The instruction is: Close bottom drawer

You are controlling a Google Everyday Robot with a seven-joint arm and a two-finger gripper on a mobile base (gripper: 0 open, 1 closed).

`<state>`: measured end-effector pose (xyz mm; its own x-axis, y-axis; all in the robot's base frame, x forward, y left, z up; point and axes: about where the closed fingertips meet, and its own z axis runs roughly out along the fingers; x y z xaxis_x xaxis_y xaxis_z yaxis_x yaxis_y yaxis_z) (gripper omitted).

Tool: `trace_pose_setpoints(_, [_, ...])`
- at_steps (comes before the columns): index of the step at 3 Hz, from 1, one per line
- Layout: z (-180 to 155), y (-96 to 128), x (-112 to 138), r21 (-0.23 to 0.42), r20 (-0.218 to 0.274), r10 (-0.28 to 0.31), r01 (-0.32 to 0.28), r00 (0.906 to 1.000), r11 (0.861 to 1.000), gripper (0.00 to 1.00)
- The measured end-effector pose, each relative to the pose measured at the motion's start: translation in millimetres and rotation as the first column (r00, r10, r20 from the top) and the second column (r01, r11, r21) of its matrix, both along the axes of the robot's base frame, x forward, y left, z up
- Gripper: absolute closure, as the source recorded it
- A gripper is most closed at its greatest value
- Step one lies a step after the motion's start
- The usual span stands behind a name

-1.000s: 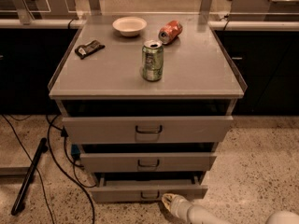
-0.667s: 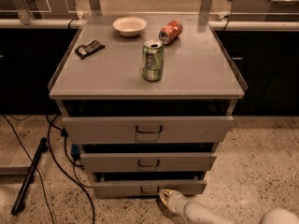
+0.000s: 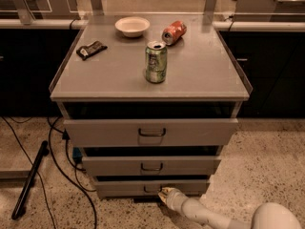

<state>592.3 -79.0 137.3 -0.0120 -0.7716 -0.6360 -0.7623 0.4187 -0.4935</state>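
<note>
Jutting slightly open, the grey bottom drawer (image 3: 119, 188) meets the tool (image 3: 165, 193).

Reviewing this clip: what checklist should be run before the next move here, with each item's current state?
1. Bottom drawer shut: not ok; a dark gap shows above its front.
2. Gripper at the right drawer: ok; it sits low at the bottom drawer's front.
3. Gripper touching the front: ok; its fingertips are against it.
4. Arm clear of the middle drawer: ok; it comes in below it.
5. Floor cables clear of the gripper: ok; they lie to the left.
6. Green can stable on the cabinet top: ok; upright, away from the edges.
</note>
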Motion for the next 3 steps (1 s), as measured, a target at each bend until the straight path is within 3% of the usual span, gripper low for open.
trace_pose_setpoints(1, [0.0,-0.2,-1.4,0.0,0.0,0.0,0.0,1.0,1.0,1.0])
trace_pose_setpoints(2, [-0.4,-9.4,-26.2,-0.019,-0.071,0.048,-0.05,0.9963,0.999,1.0])
trace_pose_setpoints(3, [-1.7,-26.8,-72.4,-0.04,-0.208,0.105,-0.116,0.9724,0.992,1.0])
